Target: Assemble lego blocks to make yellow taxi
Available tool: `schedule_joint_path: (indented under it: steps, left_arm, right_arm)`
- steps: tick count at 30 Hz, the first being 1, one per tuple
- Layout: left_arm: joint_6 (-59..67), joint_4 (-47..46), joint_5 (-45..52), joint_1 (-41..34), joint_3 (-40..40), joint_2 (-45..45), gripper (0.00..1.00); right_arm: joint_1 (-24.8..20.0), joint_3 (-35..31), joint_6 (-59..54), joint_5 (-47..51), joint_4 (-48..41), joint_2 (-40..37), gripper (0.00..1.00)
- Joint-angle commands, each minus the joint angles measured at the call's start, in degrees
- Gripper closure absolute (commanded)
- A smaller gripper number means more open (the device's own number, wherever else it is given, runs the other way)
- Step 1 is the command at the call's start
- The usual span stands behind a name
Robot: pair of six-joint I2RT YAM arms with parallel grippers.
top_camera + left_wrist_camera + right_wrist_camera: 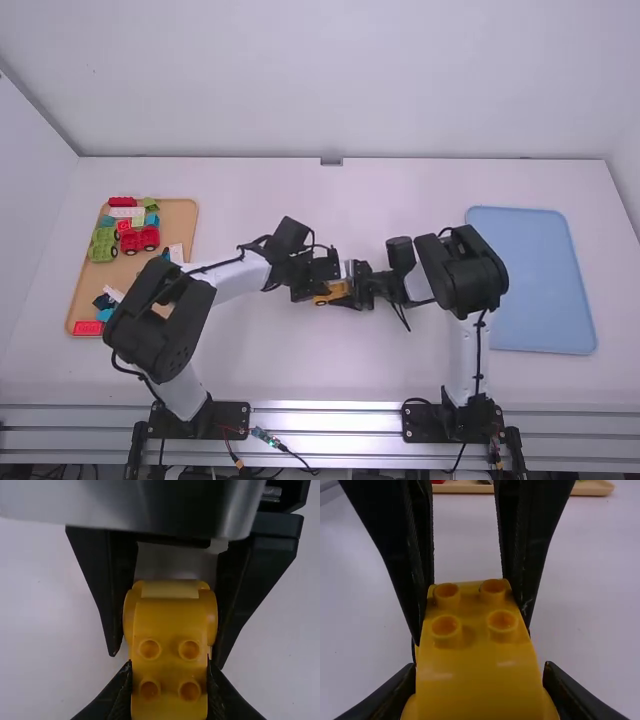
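Near the middle of the table, the yellow car body (pixel 332 292) is held between my left gripper (pixel 318 285) and my right gripper (pixel 352 287). In the left wrist view, the car body (pixel 170 645) has several studs on top, and my left gripper (pixel 170 692) is shut on its near end. The right wrist view has my right gripper (pixel 479 692) shut on the rounded other end of the car body (pixel 475 665). A black wheel hub area shows low on the body in the high view; finer detail there is hidden by the fingers.
At the left, a wooden tray (pixel 180 214) holds red, green, blue and white blocks, including a red wheeled piece (pixel 140 238). A blue tray (pixel 535 280) lies at the right, beside the right arm.
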Motion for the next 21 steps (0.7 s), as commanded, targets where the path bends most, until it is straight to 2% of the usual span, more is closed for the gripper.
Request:
schedule_joint_path:
  steps: [1, 6, 16, 21]
  left_arm:
    - [0.3, -1.6, -0.8, -2.3, -0.8, 1.8, 0.98]
    - [0.4, -5.0, -2.8, -2.7, 1.2, 2.2, 0.98]
    - [-0.1, -4.5, -3.5, -4.2, 1.9, 3.7, 0.98]
    - [-2.3, -5.0, -8.9, -6.1, 2.3, 3.8, 0.98]
  right_arm:
    - [0.6, -0.2, 1.4, 2.6, -0.8, 0.9, 0.63]
    - [0.6, -0.2, 1.4, 2.6, -0.8, 0.9, 0.63]
    - [0.6, -0.2, 1.4, 2.6, -0.8, 0.9, 0.63]
    - [0.6, -0.2, 1.4, 2.6, -0.8, 0.9, 0.63]
